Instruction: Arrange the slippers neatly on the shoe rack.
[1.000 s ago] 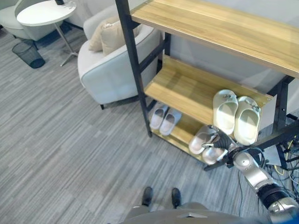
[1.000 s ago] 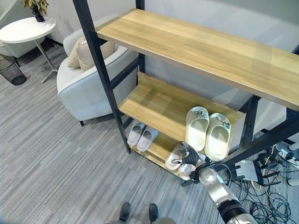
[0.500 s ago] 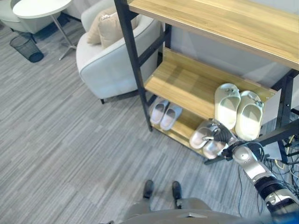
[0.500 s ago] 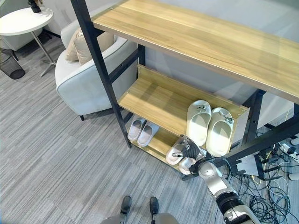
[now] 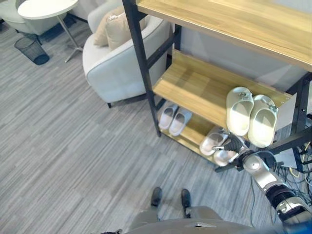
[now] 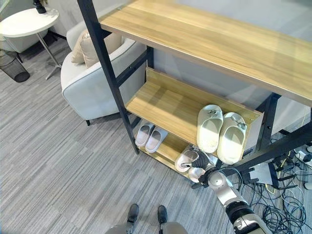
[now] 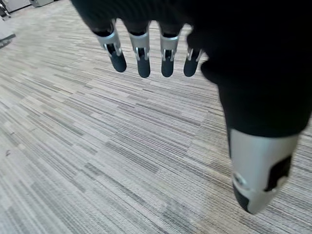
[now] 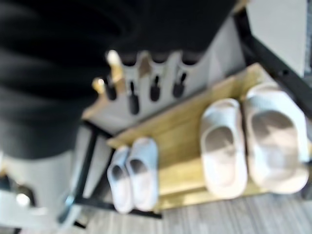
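Nearest in, the left hand [image 7: 204, 73] hangs over striped grey carpet [image 7: 97, 161] with its fingers straight and relaxed, holding nothing. Down at the rack's front right corner the right hand [image 5: 235, 146] sits right at the rounded, pale grey slippers [image 5: 215, 146] on the bottom wooden shelf [image 5: 195, 131], fingers looking loose and uncurled as far as its blurry wrist view lets on. Further along that shelf lies a smaller white pair [image 5: 174, 119], a chunky cream pair [image 5: 251, 117] rests on the wooden shelf above, and behind stands a padded grey armchair [image 5: 117, 68].

A white armchair [image 5: 117, 68], round table [image 5: 46, 9] and wastebasket [image 5: 31, 50] on carpet.
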You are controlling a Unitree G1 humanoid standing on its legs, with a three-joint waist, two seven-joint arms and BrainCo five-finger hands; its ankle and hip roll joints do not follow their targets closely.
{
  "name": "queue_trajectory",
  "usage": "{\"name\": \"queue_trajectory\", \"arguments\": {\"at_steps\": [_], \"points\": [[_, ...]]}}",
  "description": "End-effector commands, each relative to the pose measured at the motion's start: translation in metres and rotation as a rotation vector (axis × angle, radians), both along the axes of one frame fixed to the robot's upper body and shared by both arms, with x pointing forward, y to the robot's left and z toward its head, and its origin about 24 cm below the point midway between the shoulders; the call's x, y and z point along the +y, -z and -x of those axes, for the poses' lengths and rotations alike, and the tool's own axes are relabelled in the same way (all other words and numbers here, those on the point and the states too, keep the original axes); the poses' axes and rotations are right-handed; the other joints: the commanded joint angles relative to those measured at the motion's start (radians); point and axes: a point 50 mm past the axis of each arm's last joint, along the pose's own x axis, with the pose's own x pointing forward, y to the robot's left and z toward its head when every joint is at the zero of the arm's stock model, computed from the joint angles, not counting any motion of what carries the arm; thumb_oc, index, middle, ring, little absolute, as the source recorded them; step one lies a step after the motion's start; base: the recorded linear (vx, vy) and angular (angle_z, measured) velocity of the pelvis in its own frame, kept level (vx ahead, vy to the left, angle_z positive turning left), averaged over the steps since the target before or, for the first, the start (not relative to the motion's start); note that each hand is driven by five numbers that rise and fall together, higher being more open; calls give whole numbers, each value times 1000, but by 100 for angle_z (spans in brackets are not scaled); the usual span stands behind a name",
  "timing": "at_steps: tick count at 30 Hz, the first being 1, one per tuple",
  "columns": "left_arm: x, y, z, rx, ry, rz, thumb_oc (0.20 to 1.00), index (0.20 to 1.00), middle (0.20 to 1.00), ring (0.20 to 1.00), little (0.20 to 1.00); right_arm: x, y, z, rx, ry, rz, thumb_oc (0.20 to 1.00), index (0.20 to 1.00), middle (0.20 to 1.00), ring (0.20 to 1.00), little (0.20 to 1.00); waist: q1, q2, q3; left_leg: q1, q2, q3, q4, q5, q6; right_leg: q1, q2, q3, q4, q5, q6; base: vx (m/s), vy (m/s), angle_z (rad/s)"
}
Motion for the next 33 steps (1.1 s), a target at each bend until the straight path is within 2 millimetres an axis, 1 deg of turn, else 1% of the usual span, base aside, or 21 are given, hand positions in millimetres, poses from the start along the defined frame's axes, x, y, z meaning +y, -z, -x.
{"name": "queue_trajectory", "arguments": {"at_steps": [1, 8, 10, 11, 12, 14, 18, 19, 20, 21, 22, 23, 24, 25, 26, 28, 29, 30, 31, 32, 33], "points": [[-12, 1, 7, 37, 30, 0, 1000, 1000, 1000, 1000, 1000, 6, 1, 2, -62, 13, -37, 1000, 1000, 1000, 1000, 1000, 14, 33, -54, 74, -11, 6, -32, -7, 51, -100, -25, -21, 107, 42, 42, 0, 0, 0], [-7, 0, 14, 74, 23, -14, 1000, 1000, 1000, 1000, 1000, 26, 47, 43, 98, -10, -58, 1000, 1000, 1000, 1000, 1000, 20, 21, -100, 96, -4, -2, -32, -15, 48, -70, -25, -31, 100, 32, 37, 5, -7, 3], [-6, 0, 15, 81, 22, -15, 1000, 1000, 1000, 1000, 1000, 30, 52, 48, 119, -14, -64, 1000, 1000, 1000, 1000, 1000, 21, 18, -106, 98, -3, -3, -32, -15, 48, -67, -26, -32, 100, 31, 37, 0, 0, 0], [-4, 0, 17, 93, 18, -20, 1000, 1000, 1000, 1000, 1000, 38, 67, 64, 183, -28, -67, 1000, 1000, 1000, 1000, 1000, 25, 13, -118, 103, -1, -5, -32, -17, 47, -60, -26, -35, 98, 29, 36, 0, 0, 0], [-4, 0, 17, 93, 18, -21, 1000, 1000, 1000, 1000, 1000, 39, 67, 64, 183, -29, -68, 1000, 1000, 1000, 1000, 1000, 24, 13, -119, 103, -1, -6, -32, -17, 47, -60, -26, -35, 97, 29, 36, -8, -30, 3], [1, -1, 19, 110, 15, -28, 1000, 1000, 1000, 1000, 1000, 52, 89, 89, 288, -32, -87, 1000, 1000, 1000, 1000, 1000, 29, 5, -135, 107, 0, -11, -32, -17, 46, -51, -25, -39, 94, 25, 35, -14, -24, 6], [1, -1, 19, 110, 15, -29, 1000, 1000, 1000, 1000, 1000, 52, 89, 89, 288, -32, -88, 1000, 1000, 1000, 1000, 1000, 29, 5, -135, 106, 0, -11, -32, -17, 46, -51, -25, -39, 93, 25, 35, -2, -2, 4], [0, 0, 23, 128, -8, -7, 1000, 1000, 1000, 1000, 1000, 52, 111, 122, 411, 26, -97, 1000, 1000, 1000, 1000, 1000, 30, 2, -148, 115, 3, -15, -32, -20, 45, -39, -24, -41, 96, 16, 33, 0, 0, 0], [-2, 1, 25, 126, -38, 43, 1000, 1000, 1000, 1000, 1000, 43, 122, 148, 492, 112, -114, 1000, 1000, 1000, 1000, 1000, 26, 2, -165, 112, 5, -14, -32, -18, 42, -40, -23, -41, 96, 15, 33, -28, -4, 7], [-2, 1, 25, 126, -38, 43, 1000, 1000, 1000, 1000, 1000, 44, 122, 148, 492, 112, -114, 1000, 1000, 1000, 1000, 1000, 27, 2, -166, 111, 5, -14, -32, -18, 42, -41, -23, -41, 96, 15, 33, -30, 4, 20], [-2, 3, 19, 88, -45, 74, 1000, 1000, 1000, 1000, 1000, 37, 125, 156, 511, 154, -116, 1000, 1000, 1000, 1000, 1000, 25, 3, -169, 111, 4, -16, -32, -18, 42, -40, -22, -40, 97, 14, 33, -31, 5, 20], [-3, 5, 12, 31, -44, 137, 1000, 1000, 1000, 1000, 1000, 25, 126, 165, 526, 227, -123, 1000, 1000, 1000, 1000, 1000, 22, 7, -172, 112, 5, -19, -32, -16, 41, -40, -23, -40, 97, 13, 33, -32, 5, 12], [-3, 5, 12, 31, -44, 137, 1000, 1000, 1000, 1000, 1000, 25, 126, 165, 526, 227, -123, 1000, 1000, 1000, 1000, 1000, 22, 7, -172, 112, 5, -19, -32, -16, 41, -40, -23, -40, 97, 13, 33, -50, 18, 0], [-7, 7, 13, 8, -42, 195, 1000, 1000, 1000, 1000, 1000, 9, 126, 172, 549, 313, -132, 1000, 1000, 1000, 1000, 1000, 16, 13, -173, 110, 5, -17, -32, -14, 41, -42, -21, -40, 99, 15, 35, 0, 0, 0], [-7, 7, 13, 8, -42, 195, 1000, 1000, 1000, 1000, 1000, 9, 126, 172, 549, 313, -132, 1000, 1000, 1000, 1000, 1000, 16, 13, -173, 110, 5, -17, -32, -14, 41, -42, -21, -39, 99, 15, 35, -47, 23, 0], [-17, 12, 16, -36, -90, 329, 1000, 1000, 1000, 1000, 1000, -19, 124, 187, 569, 438, -104, 1000, 1000, 1000, 1000, 1000, 9, 23, -171, 110, 7, -13, -32, -13, 39, -45, -20, -34, 106, 13, 37, -47, 35, -4], [-20, 13, 16, -52, -99, 377, 1000, 1000, 1000, 1000, 1000, -28, 123, 194, 577, 484, -98, 1000, 1000, 1000, 1000, 1000, 5, 28, -170, 111, 7, -11, -32, -13, 38, -44, -19, -32, 107, 13, 37, -38, 39, -4], [-22, 14, 19, -51, -98, 398, 1000, 1000, 1000, 1000, 1000, -35, 122, 197, 576, 527, -105, 1000, 1000, 1000, 1000, 1000, 1, 30, -169, 112, 7, -9, -32, -13, 38, -44, -18, -30, 108, 13, 37, 0, 0, 0], [-22, 14, 19, -51, -98, 398, 1000, 1000, 1000, 1000, 1000, -35, 122, 197, 576, 527, -105, 1000, 1000, 1000, 1000, 1000, 2, 31, -169, 112, 7, -9, -32, -13, 38, -44, -18, -30, 108, 13, 37, 0, 0, 0], [-26, 15, 23, -41, -93, 436, 1000, 1000, 1000, 1000, 1000, -46, 122, 210, 610, 606, -109, 1000, 1000, 1000, 1000, 1000, -6, 36, -167, 111, 7, -5, -32, -12, 37, -47, -16, -27, 111, 14, 38, 0, 0, 0], [-28, 15, 25, -40, -97, 458, 1000, 1000, 1000, 1000, 1000, -49, 123, 216, 633, 642, -120, 1000, 1000, 1000, 1000, 1000, -9, 37, -167, 112, 7, -2, -32, -12, 37, -46, -14, -23, 111, 15, 37, 0, 0, 0]]}}
